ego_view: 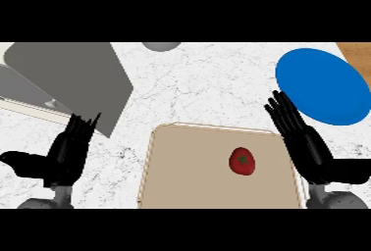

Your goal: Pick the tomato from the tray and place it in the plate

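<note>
A red tomato (243,161) with a green stem spot lies on the beige tray (188,171), toward the tray's right side. The blue plate (322,86) sits at the upper right of the marble counter, apart from the tray. My right hand (304,142) stands open just right of the tray's edge, fingers straight and pointing up toward the plate's lower left rim. It holds nothing. At the left my left hand (65,152) is open too, thumb spread out, a little way left of the tray.
A large grey slab (80,78) lies tilted at the upper left, over a sink-like area with a pale strip (29,110). A grey round object (161,46) peeks in at the top edge. A wooden surface (357,53) shows at the top right corner.
</note>
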### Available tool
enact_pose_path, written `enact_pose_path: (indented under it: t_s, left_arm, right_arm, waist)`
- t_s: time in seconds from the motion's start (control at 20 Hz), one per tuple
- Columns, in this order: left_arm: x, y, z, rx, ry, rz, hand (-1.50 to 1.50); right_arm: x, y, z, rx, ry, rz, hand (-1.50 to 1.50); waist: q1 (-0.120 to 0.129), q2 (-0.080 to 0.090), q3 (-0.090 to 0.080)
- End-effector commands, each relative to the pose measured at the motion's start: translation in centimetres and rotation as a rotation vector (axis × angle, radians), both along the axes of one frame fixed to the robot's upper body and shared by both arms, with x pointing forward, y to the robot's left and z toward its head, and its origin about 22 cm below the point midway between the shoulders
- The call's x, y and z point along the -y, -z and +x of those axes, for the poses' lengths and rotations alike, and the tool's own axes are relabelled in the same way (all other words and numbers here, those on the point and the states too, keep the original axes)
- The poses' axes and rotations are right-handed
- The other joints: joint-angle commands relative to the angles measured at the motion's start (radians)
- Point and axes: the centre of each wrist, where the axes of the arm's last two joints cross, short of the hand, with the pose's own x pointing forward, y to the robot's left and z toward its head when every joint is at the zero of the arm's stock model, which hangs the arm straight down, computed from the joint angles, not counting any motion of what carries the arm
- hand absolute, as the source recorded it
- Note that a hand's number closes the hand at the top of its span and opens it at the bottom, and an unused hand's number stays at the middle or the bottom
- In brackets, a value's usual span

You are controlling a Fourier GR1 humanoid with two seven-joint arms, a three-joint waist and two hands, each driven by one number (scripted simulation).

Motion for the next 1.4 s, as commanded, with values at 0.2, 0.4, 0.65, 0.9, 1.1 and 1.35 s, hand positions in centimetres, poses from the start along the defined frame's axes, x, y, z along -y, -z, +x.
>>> enact_pose_path:
  t_s: [0.2, 0.4, 0.65, 0.9, 1.1, 1.35]
  left_arm:
    - [-4.1, -2.0, 1.7, -0.074, -0.050, 0.234, 0.00]
    - [-5.2, 0.5, -1.9, -0.134, -0.061, 0.246, 0.00]
    - [-3.0, 0.8, 1.0, -0.158, -0.011, 0.260, 0.00]
    - [-3.8, -1.1, 1.5, -0.144, -0.018, 0.252, 0.00]
    - [-4.5, -0.7, 1.0, -0.165, -0.014, 0.260, 0.00]
    - [-3.4, -0.6, 1.8, -0.176, -0.013, 0.276, 0.00]
  right_arm:
    - [4.7, -2.7, 3.4, 0.055, -0.073, -0.093, 1.50]
    - [8.9, -2.6, 2.2, 0.210, 0.331, -0.489, -1.50]
    - [6.1, 6.0, -1.4, 0.215, 0.168, -0.338, -1.50]
    - [8.9, 5.0, -2.3, 0.200, 0.076, -0.597, -1.50]
    - [9.3, 3.2, -3.3, 0.144, 0.031, -0.690, -1.50]
    - [5.3, 1.8, -3.1, 0.151, 0.002, -0.742, -1.50]
  waist:
    - [0.008, 0.012, 0.013]
    - [-0.033, 0.012, 0.014]
    - [-0.009, 0.014, 0.013]
    - [-0.006, 0.009, 0.012]
    - [-0.008, 0.006, 0.011]
    - [-0.010, 0.006, 0.011]
